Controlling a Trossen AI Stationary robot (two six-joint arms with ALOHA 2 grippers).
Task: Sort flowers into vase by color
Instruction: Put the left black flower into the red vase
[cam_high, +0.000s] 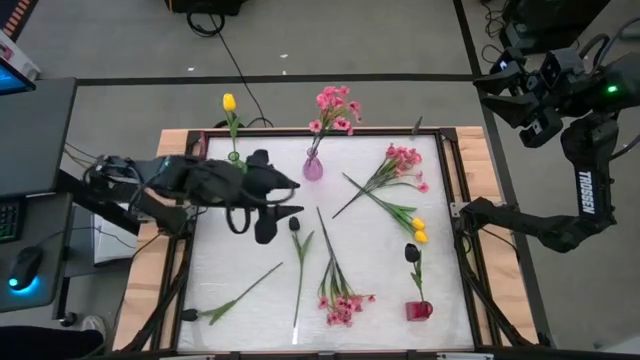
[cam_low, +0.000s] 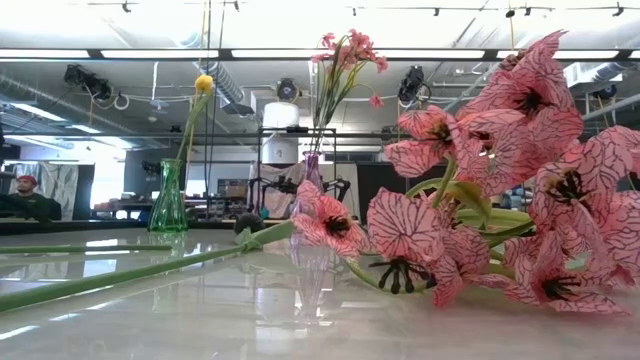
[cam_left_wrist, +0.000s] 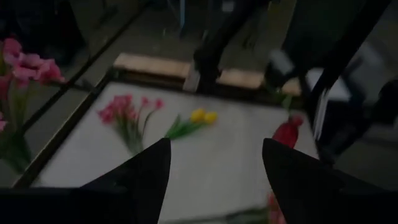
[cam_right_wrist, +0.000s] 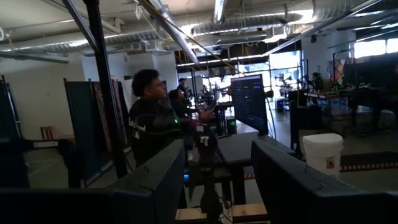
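Observation:
Three vases stand on the white table. A green vase (cam_high: 233, 155) at the far left holds a yellow tulip (cam_high: 229, 102). A purple vase (cam_high: 313, 167) holds pink blossoms (cam_high: 335, 108). A red vase (cam_high: 418, 310) at the near right holds a dark tulip (cam_high: 412, 252). Lying flat are a pink spray (cam_high: 402, 163), yellow tulips (cam_high: 417, 230), a dark tulip (cam_high: 296, 226), another pink spray (cam_high: 342, 303) and a green stem (cam_high: 238, 293). My left gripper (cam_high: 290, 186) hovers open above the table beside the purple vase, nothing between its fingers (cam_left_wrist: 216, 149). My right gripper (cam_right_wrist: 217, 155) is open, raised off the table's far right.
The table has a dark frame and wooden side strips (cam_high: 150, 270). A desk with a keyboard and mouse (cam_high: 25, 268) stands on the left. People (cam_right_wrist: 152, 118) sit in the room beyond the right arm. The green stem lies at the near left corner.

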